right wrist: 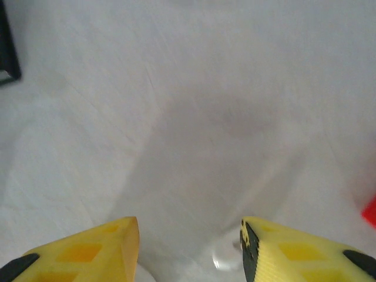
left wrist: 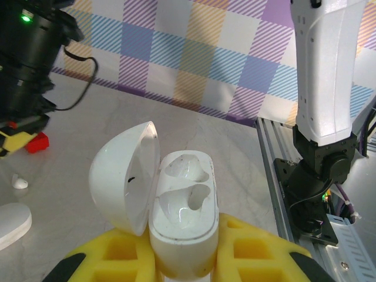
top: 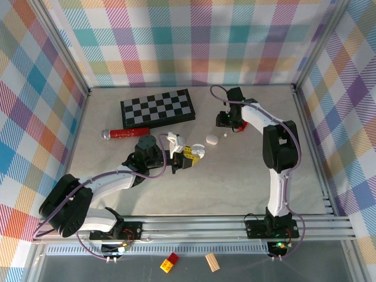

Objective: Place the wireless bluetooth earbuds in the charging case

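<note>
The left gripper (left wrist: 183, 258) clamps yellow honeycomb fingers (left wrist: 252, 249) on the glossy white pebble-shaped charging case (left wrist: 182, 202), its domed lid hinged open, while the right gripper (right wrist: 188, 226) stands parted over the matte grey table (right wrist: 188, 106), near a tiny white earbud (top: 224, 136).

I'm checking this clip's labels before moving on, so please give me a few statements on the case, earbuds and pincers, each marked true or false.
1. The left pincer grips the charging case with its lid swung open. True.
2. Both wells of the case hold earbuds. False: both wells are empty.
3. The right pincer has its fingers apart over the table. True.
4. The checkerboard lies by the arm bases. False: it lies on the far side of the table, near the back wall.
5. A small white earbud lies loose on the table. True.
</note>
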Motion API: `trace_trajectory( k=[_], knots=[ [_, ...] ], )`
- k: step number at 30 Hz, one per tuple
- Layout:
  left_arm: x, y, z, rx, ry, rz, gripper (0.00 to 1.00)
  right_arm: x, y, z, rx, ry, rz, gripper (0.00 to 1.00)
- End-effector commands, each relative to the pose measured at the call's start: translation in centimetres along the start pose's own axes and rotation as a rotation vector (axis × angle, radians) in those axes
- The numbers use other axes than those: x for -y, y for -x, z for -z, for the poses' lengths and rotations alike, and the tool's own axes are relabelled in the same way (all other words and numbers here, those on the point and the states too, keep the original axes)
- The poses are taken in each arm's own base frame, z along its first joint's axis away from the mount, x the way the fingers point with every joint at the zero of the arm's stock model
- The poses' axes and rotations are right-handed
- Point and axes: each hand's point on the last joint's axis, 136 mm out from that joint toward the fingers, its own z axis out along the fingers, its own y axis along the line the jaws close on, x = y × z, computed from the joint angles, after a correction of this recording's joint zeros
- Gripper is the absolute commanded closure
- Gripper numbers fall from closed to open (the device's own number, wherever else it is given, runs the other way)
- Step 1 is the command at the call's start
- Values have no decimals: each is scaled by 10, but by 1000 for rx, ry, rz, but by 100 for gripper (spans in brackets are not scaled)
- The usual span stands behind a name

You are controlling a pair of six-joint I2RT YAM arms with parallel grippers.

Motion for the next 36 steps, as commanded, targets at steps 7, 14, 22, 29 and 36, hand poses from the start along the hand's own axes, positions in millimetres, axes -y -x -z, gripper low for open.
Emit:
trace_trajectory(
  k=[7, 14, 22, 29, 36],
  knots=[
    [4, 16, 4, 36, -12, -34, 82, 4, -17, -33, -137, 27, 13, 50],
    [4, 16, 3, 37, -18, -36, 82, 5, -42, -26, -171, 43, -7, 53],
    [4, 16, 2, 39, -24, -33, 82, 4, -66, -13, -187, 71, -42, 56],
    [4, 16, 1, 38, -28, -30, 82, 4, -65, -2, -189, 65, -27, 60],
    [3, 16, 0, 36, -27, -27, 82, 6, -56, -1, -216, 38, 22, 60]
  ],
)
